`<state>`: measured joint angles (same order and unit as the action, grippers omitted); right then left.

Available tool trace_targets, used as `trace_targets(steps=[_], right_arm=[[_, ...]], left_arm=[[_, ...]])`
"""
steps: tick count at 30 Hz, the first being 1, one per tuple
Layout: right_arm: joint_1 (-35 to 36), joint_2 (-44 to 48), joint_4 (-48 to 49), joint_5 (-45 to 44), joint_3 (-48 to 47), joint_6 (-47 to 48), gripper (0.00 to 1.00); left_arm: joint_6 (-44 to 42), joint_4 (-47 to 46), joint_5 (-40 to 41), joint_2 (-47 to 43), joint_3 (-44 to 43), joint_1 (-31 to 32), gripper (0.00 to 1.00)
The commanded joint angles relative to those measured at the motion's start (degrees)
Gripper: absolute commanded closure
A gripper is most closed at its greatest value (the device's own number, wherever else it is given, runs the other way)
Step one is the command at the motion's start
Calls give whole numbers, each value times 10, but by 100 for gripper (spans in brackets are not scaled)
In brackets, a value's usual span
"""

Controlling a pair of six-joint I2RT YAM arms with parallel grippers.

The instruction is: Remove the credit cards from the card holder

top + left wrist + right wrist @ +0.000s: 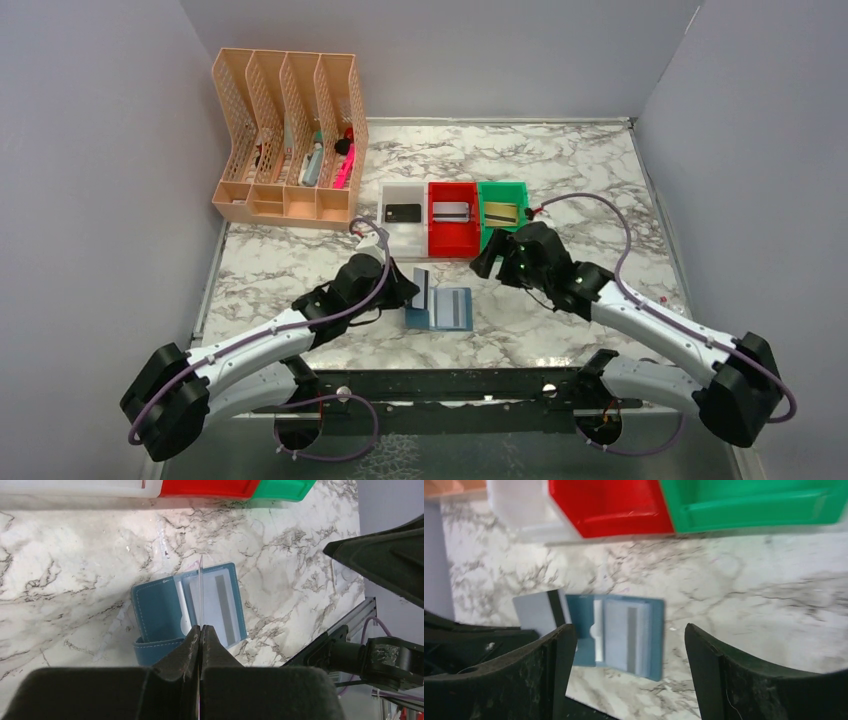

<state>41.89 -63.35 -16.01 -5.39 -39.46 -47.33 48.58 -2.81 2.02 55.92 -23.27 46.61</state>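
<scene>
The blue card holder [420, 318] lies open on the marble table near the front edge. A silver-grey card with a grey stripe [452, 307] sits in its right pocket. My left gripper [408, 290] is shut on another silver-grey card [421, 287], held on edge just above the holder. In the left wrist view this card [200, 592] shows edge-on over the holder [155, 610], pinched in my gripper [201, 628]. My right gripper [488, 262] is open and empty, hovering right of the holder. The right wrist view shows the holder [581, 625] between its fingers [559, 650].
A white bin [400, 232] holds a black card [403, 212]. A red bin [452, 235] holds a silver card [452, 211]. A green bin [503, 192] holds a gold card [501, 212]. A peach mesh file rack [290, 140] stands at the back left.
</scene>
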Motion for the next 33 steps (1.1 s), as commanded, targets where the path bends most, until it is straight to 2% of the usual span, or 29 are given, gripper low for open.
trace_targets(steps=[1, 5, 8, 11, 15, 18, 22, 27, 33], right_arm=[[-3, 71, -79, -186, 12, 6, 15], [-3, 119, -48, -224, 51, 30, 11], [-9, 140, -38, -189, 53, 57, 8], [-47, 149, 12, -67, 66, 75, 9], [-159, 110, 94, 180, 94, 65, 13], [-198, 84, 203, 331, 131, 40, 14], [-199, 56, 294, 412, 156, 2, 16], [-199, 38, 326, 455, 174, -8, 16], [-198, 11, 447, 521, 212, -45, 22]], left_arm=[[-32, 8, 7, -8, -32, -1, 100], [-42, 2, -3, 6, -46, -1, 100], [-51, -1, -13, 17, -56, -1, 100], [-59, -14, -32, 22, -63, -1, 100], [-71, -47, -69, 28, -69, -2, 100], [-84, -56, -94, 36, -75, -7, 100], [-73, -90, -126, 43, -61, -21, 100], [-36, -172, -190, 57, -35, -46, 100], [-30, -193, -208, 63, -34, -50, 100]])
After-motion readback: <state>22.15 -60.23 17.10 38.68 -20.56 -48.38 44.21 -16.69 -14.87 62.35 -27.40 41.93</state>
